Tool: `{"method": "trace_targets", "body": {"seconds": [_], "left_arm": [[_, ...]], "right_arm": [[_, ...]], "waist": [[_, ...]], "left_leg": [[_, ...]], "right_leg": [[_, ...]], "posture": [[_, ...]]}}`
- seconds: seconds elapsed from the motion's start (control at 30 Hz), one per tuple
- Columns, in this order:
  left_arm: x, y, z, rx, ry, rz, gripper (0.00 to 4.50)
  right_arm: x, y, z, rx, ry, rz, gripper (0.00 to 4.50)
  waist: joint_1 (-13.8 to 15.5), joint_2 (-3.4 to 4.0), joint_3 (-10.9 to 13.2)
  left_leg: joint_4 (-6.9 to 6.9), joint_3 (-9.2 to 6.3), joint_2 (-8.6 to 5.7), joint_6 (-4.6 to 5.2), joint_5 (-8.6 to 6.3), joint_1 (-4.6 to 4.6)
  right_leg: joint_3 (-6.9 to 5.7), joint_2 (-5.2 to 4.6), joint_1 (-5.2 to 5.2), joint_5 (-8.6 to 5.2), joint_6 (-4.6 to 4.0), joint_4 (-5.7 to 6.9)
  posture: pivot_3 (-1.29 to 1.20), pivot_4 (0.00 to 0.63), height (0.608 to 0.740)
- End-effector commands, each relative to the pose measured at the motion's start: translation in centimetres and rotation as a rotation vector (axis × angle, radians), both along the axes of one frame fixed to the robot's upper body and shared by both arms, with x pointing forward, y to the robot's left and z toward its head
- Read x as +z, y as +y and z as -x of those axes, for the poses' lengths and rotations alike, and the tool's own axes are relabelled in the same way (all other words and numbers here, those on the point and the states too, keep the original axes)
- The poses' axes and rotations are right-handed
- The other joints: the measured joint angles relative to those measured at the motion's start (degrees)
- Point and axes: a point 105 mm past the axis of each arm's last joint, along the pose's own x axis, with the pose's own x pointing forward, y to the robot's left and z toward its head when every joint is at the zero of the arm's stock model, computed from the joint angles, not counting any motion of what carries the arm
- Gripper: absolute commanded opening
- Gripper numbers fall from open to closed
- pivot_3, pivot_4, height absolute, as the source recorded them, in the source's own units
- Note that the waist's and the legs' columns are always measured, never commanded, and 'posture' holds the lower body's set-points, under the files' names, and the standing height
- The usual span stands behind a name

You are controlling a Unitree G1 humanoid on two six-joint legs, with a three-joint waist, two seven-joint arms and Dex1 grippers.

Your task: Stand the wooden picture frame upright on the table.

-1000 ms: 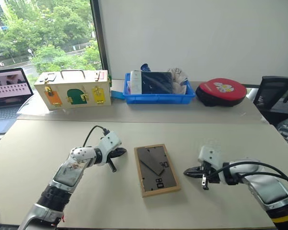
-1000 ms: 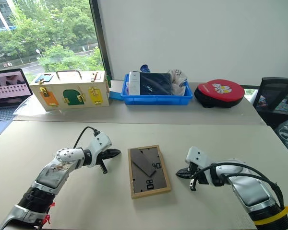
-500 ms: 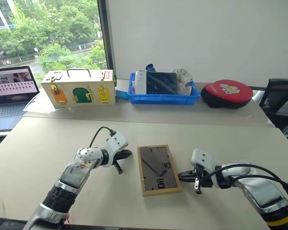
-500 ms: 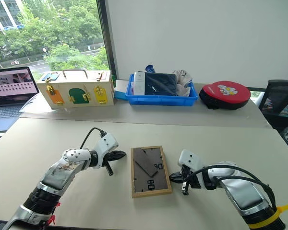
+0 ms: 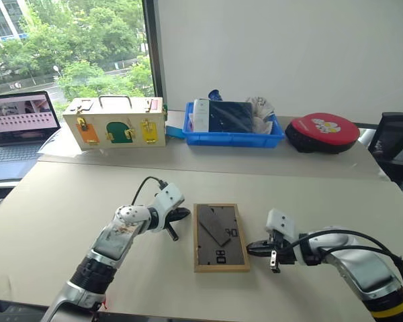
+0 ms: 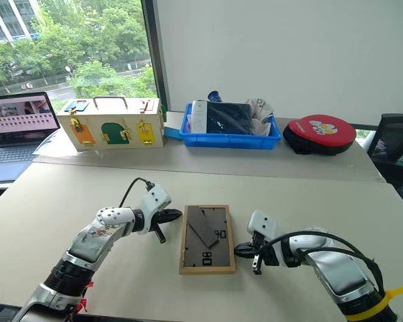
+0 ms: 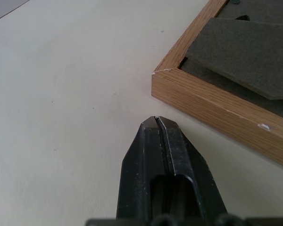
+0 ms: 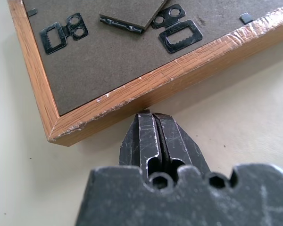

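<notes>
Frame flat, back up, on desk, left fingers pressed together just beside its left edge, right fingers pressed together at its right edge, holding nothing

Both arms reach forward over the table, forearms angled inward toward each other. Left gripper: fingers pressed together, tips pointing to the right and slightly down. Right gripper: fingers likewise pressed together, wrist bent, tips pointing to the left, low near the surface.
</notes>
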Motion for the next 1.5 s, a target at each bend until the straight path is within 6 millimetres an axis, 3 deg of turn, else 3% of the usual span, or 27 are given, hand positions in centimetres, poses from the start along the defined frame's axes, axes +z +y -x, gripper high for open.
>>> {"method": "trace_targets", "body": {"seconds": [0.03, 0.2, 0.33, 0.4, 0.47, 0.53, 0.6, 0.7, 0.77, 0.83, 0.9, 1.0, 1.1, 1.27, 1.43, 1.5], "left_arm": [[-0.9, -0.6, 0.1, -0.012, 0.025, -0.019, 0.03], [-0.8, -1.0, 0.2, -0.018, 0.024, -0.012, 0.03], [-0.7, -0.1, 0.0, 0.021, 0.029, -0.008, 0.03], [-0.3, 2.5, -0.6, 0.087, 0.036, -0.006, 0.03], [0.9, 7.3, -1.7, 0.226, 0.02, -0.008, 0.03], [2.3, 10.6, -2.1, 0.324, 0.029, 0.061, 0.03], [3.2, 12.4, -1.6, 0.359, 0.078, 0.141, 0.03], [3.5, 11.3, 2.3, 0.19, 0.196, 0.177, 0.03], [4.2, 10.0, 3.7, 0.18, 0.23, 0.21, 0.03], [5.6, 8.7, 5.3, 0.14, 0.329, 0.352, 0.03], [6.8, 8.0, 6.1, 0.1, 0.387, 0.471, 0.03], [6.8, 8.0, 6.4, 0.132, 0.557, 0.581, 0.03], [6.8, 7.4, 7.9, 0.074, 0.645, 0.613, 0.63], [4.0, 5.3, 9.0, 0.055, 0.796, 0.58, 2.48], [2.9, 3.0, 9.8, 0.009, 0.875, 0.597, 4.32], [2.7, 2.6, 9.7, 0.018, 0.888, 0.611, 4.47]], "right_arm": [[-0.3, 1.0, 0.8, 0.022, 0.028, -0.032, 0.0], [-0.5, 1.7, 0.9, 0.031, 0.032, -0.046, 0.0], [-0.5, 0.7, 0.4, -0.001, 0.012, -0.016, 0.0], [0.1, -0.8, -0.4, -0.024, -0.036, 0.002, 0.0], [1.2, -2.6, -1.1, -0.041, -0.088, 0.01, 0.0], [1.7, -4.0, -1.3, -0.045, -0.1, 0.031, 0.0], [2.3, -4.9, -1.3, -0.04, -0.099, 0.024, 0.0], [3.9, -5.1, -1.5, -0.02, -0.108, -0.031, 0.0], [4.7, -4.3, -1.3, 0.012, -0.11, -0.071, 0.0], [5.2, -3.4, -1.0, 0.053, -0.112, -0.099, 0.0], [5.4, -2.7, -0.8, 0.085, -0.127, -0.103, 0.0], [5.1, -2.4, -0.5, 0.108, -0.133, -0.085, 0.0], [4.6, -2.7, -0.2, 0.109, -0.124, -0.07, 0.0], [3.7, -3.3, 0.4, 0.093, -0.1, -0.067, 0.0], [2.4, -3.8, 0.8, 0.073, -0.087, -0.061, 0.0], [2.3, -3.6, 0.8, 0.065, -0.09, -0.076, 0.0]], "waist": [[0.09, -0.01, -0.01], [0.09, -0.04, -0.04], [0.13, -0.05, -0.05], [0.14, -0.05, -0.05], [-0.06, -0.06, -0.04], [-1.05, -0.06, -0.03], [-1.72, -0.05, -0.02], [-2.07, -0.09, 0.0], [-1.97, -0.05, 0.03], [-1.21, -0.16, 0.1], [-0.99, -0.23, 0.14], [-0.9, -0.24, 0.14], [-1.35, -0.24, 0.14], [-1.29, -0.24, 0.15], [-1.04, -0.26, 0.16], [-1.08, -0.27, 0.16]], "left_leg": [[0.0, 0.0, 0.0, 0.0, 0.0, 0.0], [0.0, 0.0, 0.0, 0.0, 0.0, 0.0], [0.0, 0.0, 0.0, 0.0, 0.0, 0.0], [0.0, 0.0, 0.0, 0.0, 0.0, 0.0], [-0.01, 0.0, 0.01, 0.0, 0.0, -0.01], [-0.05, 0.0, 0.02, 0.0, 0.0, -0.01], [-0.13, 0.0, 0.07, 0.01, 0.0, 0.0], [-0.32, 0.01, 0.06, 0.0, 0.0, -0.06], [-0.4, 0.02, 0.04, -0.03, -0.03, -0.1], [-0.4, 0.0, 0.05, -0.03, -0.04, -0.18], [-0.36, -0.05, 0.06, -0.03, -0.03, -0.21], [-0.27, -0.06, 0.05, -0.03, -0.03, -0.2], [-0.24, -0.06, 0.04, -0.03, -0.03, -0.19], [-0.35, -0.06, 0.05, 0.0, -0.06, -0.19], [-0.23, -0.07, 0.04, 0.0, -0.06, -0.19], [-0.2, -0.07, 0.03, 0.0, -0.06, -0.19]], "right_leg": [[0.0, 0.0, 0.0, 0.0, 0.0, 0.0], [0.0, 0.01, 0.0, 0.0, 0.0, 0.0], [0.0, 0.01, 0.0, 0.0, 0.0, 0.0], [0.0, 0.0, 0.0, 0.0, 0.0, 0.0], [-0.01, 0.01, -0.02, 0.0, 0.0, -0.01], [0.01, 0.02, -0.11, 0.0, 0.0, 0.01], [0.01, 0.05, -0.18, -0.03, -0.04, 0.04], [0.0, 0.02, -0.22, -0.05, -0.09, -0.02], [-0.01, -0.03, -0.2, 0.01, -0.19, -0.19], [-0.07, -0.03, -0.2, 0.1, -0.34, -0.23], [-0.12, -0.01, -0.23, 0.08, -0.3, -0.18], [-0.13, -0.02, -0.21, -0.09, 0.0, -0.18], [-0.11, -0.02, -0.2, -0.1, 0.01, -0.18], [-0.1, -0.02, -0.23, 0.08, -0.34, -0.19], [-0.09, -0.03, -0.17, 0.1, -0.35, -0.19], [-0.09, -0.03, -0.17, 0.1, -0.35, -0.19]], "posture": [[0.0, 0.15, 0.726], [0.0, 0.15, 0.726], [0.0, 0.15, 0.726], [0.0, 0.15, 0.726], [0.0, 0.15, 0.726], [0.0, 0.15, 0.726], [0.0, 0.15, 0.726], [0.0, 0.15, 0.726], [0.0, 0.15, 0.726], [0.0, 0.15, 0.726], [0.0, 0.15, 0.726], [0.0, 0.15, 0.726], [0.0, 0.15, 0.726], [0.0, 0.15, 0.726], [0.0, 0.15, 0.726], [0.0, 0.15, 0.726]]}}
